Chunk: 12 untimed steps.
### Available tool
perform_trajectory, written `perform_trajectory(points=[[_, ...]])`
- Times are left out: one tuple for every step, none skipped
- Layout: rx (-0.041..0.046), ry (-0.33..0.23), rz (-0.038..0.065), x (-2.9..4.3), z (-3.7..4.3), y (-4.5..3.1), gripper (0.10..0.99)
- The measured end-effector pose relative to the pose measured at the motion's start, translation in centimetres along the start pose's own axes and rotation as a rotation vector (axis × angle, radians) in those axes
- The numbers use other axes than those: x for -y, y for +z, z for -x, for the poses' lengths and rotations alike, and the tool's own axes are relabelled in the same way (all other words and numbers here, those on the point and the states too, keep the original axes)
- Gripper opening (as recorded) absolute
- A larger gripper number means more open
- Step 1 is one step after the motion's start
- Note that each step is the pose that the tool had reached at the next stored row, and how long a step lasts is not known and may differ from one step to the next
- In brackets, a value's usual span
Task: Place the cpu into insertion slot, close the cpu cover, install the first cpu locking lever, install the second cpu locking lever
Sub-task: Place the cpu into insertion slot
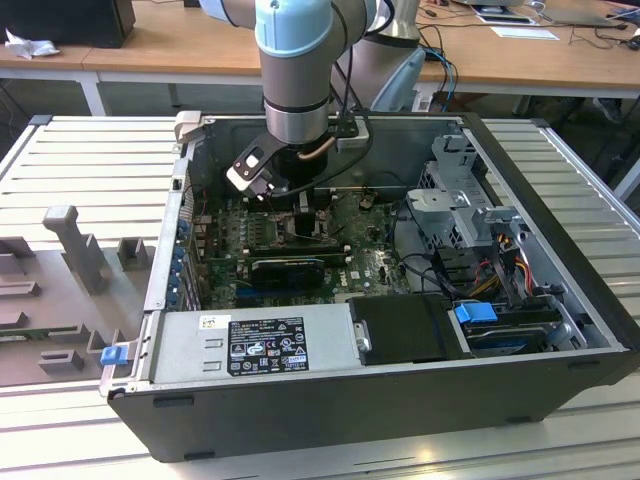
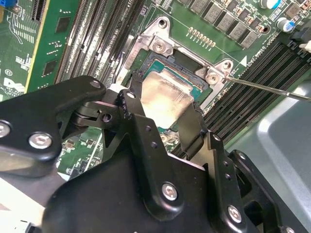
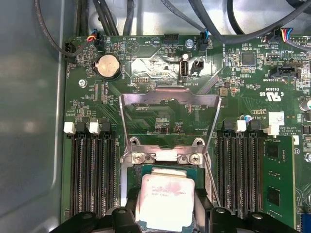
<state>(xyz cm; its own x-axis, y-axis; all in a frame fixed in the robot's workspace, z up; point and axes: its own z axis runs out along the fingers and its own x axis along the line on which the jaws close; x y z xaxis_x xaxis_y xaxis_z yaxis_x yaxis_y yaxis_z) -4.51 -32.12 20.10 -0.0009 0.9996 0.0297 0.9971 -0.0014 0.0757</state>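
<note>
The black two-fingered gripper (image 2: 167,108) is clamped on two opposite edges of the cpu (image 2: 163,99), a small flat square chip with a silvery-grey top. The chip sits right over the insertion slot (image 2: 187,59), the square black-rimmed socket. I can't tell whether it's seated. Behind the slot, the cpu cover (image 3: 170,98), a thin silvery frame plate, stands flipped open. A thin wire lever (image 2: 267,88) juts out beside the slot. To my eye the chip wants to go in flat, square to the rim, with no pressing.
</note>
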Motion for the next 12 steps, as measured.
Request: perform_trajectory(points=[[-0.0002,0.000,0.000,0.00,0.00,0.00,0.533],[-0.0001,0.000,0.000,0.01,0.01,-0.02,0.533],[-0.0001,0.000,0.000,0.00,0.00,-0.02,0.533],[0.0000,0.000,0.000,0.00,0.00,-0.02,0.533],[0.0000,0.000,0.000,0.00,0.01,-0.02,0.533],[0.0001,0.000,0.000,0.01,0.01,-0.03,0.533],[0.0001,0.000,0.000,0.01,0.01,-0.03,0.533],[0.0001,0.000,0.000,0.00,0.01,-0.05,0.533],[0.0002,0.000,0.000,0.00,0.01,-0.16,0.533],[-0.0003,-0.008,0.000,-0.01,0.00,-0.27,0.533],[-0.0008,-0.018,-0.001,-0.01,0.00,-0.29,0.533],[-0.0011,-0.029,-0.001,-0.01,0.00,-0.29,0.533]])
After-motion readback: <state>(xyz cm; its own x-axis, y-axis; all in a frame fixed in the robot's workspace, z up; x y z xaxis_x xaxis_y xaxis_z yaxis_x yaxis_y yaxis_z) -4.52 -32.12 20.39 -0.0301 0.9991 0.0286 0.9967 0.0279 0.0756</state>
